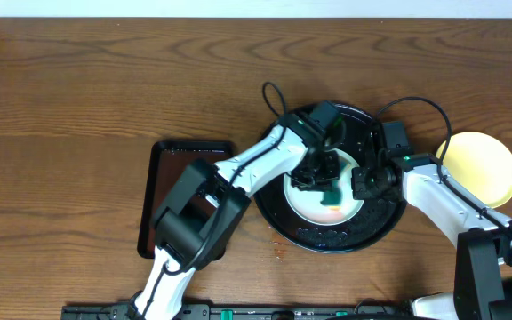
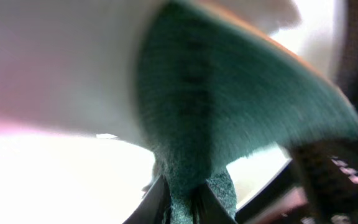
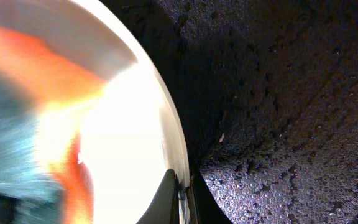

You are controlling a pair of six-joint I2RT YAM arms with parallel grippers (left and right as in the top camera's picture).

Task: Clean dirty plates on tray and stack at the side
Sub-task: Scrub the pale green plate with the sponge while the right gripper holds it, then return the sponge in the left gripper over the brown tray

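A white plate (image 1: 308,203) with a red smear (image 1: 334,212) lies on the round black tray (image 1: 363,233). My left gripper (image 1: 325,182) is shut on a green sponge (image 1: 330,193) and presses it on the plate; the sponge fills the left wrist view (image 2: 229,112). My right gripper (image 1: 363,182) is shut on the plate's right rim (image 3: 180,186), with the red smear in the right wrist view (image 3: 73,180). A pale yellow plate (image 1: 480,166) lies on the table to the right of the tray. The third plate is not in view.
A dark-brown rectangular tray (image 1: 158,191) lies left of the black tray, partly under my left arm. Cables loop over the back of the black tray. The table's front edge holds the arm bases.
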